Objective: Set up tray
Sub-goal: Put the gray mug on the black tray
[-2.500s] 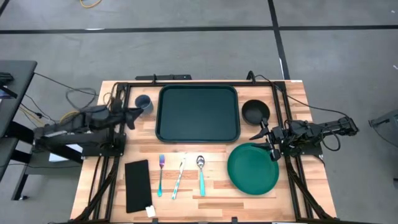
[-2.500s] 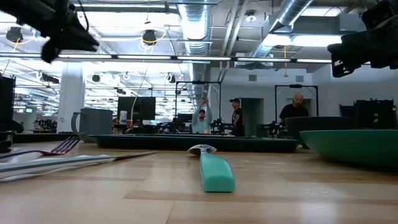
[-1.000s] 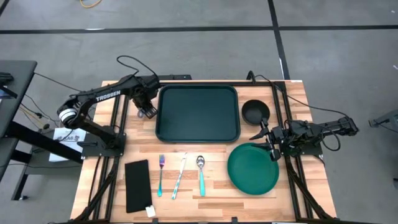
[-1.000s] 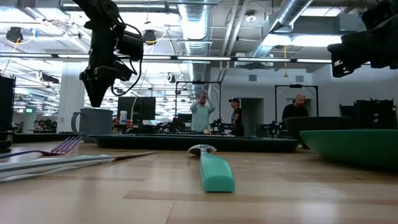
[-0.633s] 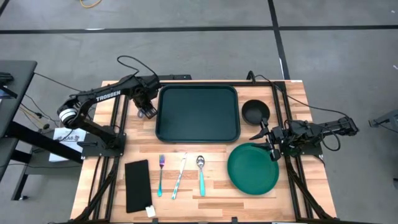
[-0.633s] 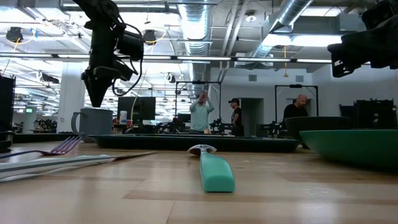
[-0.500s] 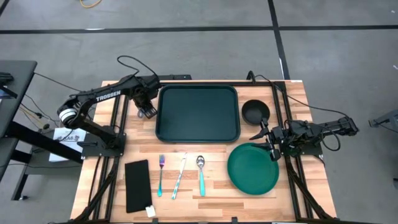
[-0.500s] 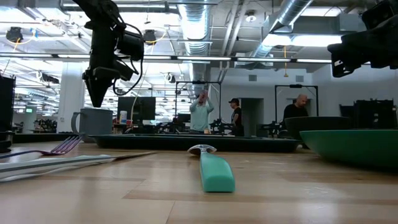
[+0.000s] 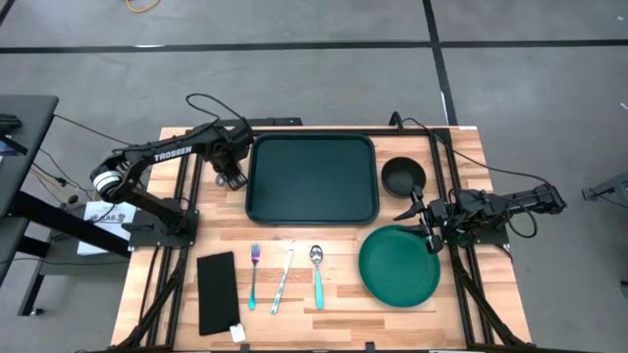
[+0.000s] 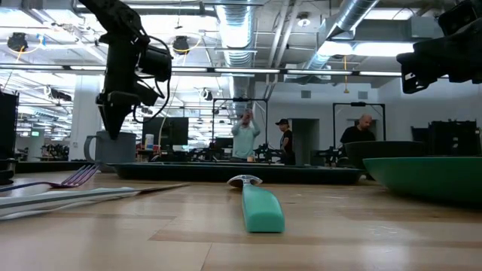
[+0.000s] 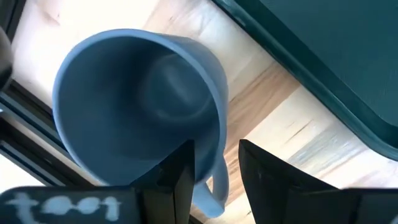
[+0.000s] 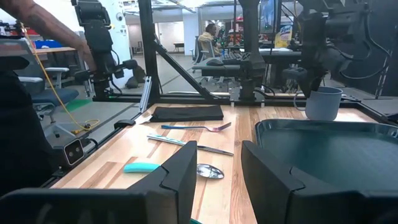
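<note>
Left arm reaches down to the blue mug beside the tray.

High view: the tray [image 9: 312, 178] lies flat at the far middle of the table [image 9: 461, 147]. The left gripper [image 9: 233, 176] is just left of it, over the blue mug [image 9: 228, 169]. The right gripper [image 9: 416, 216] waits at the right, between the black bowl [image 9: 402, 176] and the green plate [image 9: 399, 266].
Low view: the left gripper [image 10: 111, 124] points down at the mug [image 10: 105, 147].
Left wrist view: the 2 fingers [image 11: 181, 171] are a little apart, with the mug [image 11: 138, 112] handle between them, but I cannot tell if they touch it.
Right wrist view: the fingers [image 12: 184, 171] are a little apart and hold nothing.
</note>
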Available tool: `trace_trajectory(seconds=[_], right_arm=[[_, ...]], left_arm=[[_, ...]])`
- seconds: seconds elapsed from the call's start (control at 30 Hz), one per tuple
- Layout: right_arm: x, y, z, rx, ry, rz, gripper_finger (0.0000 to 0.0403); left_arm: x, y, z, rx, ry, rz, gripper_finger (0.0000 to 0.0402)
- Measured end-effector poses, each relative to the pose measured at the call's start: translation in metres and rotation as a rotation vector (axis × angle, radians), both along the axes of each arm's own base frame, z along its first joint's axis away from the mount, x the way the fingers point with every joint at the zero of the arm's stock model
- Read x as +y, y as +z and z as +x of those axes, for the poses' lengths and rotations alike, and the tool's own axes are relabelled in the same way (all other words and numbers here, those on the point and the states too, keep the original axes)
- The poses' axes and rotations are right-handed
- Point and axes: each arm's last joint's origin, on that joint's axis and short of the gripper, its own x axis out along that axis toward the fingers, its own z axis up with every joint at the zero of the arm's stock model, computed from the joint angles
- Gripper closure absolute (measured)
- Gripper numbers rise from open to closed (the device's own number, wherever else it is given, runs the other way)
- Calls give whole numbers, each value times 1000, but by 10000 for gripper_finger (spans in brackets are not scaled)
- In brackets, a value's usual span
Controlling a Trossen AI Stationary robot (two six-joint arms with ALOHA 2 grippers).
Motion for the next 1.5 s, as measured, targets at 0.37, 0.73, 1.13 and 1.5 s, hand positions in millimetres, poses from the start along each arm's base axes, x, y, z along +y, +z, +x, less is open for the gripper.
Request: trace_trajectory(seconds=[0.37,0.73,1.13,1.5], right_arm=[[0,0,0,0,0,0,285],[0,0,0,0,0,0,285],[0,0,0,0,0,0,285],[0,0,0,0,0,0,285]], left_arm=[[1,0,-1,24,3,34,342],[14,39,13,-60,-45,124,399],[56,58,65,-188,-294,49,401],[85,34,117,17,-418,-26,401]])
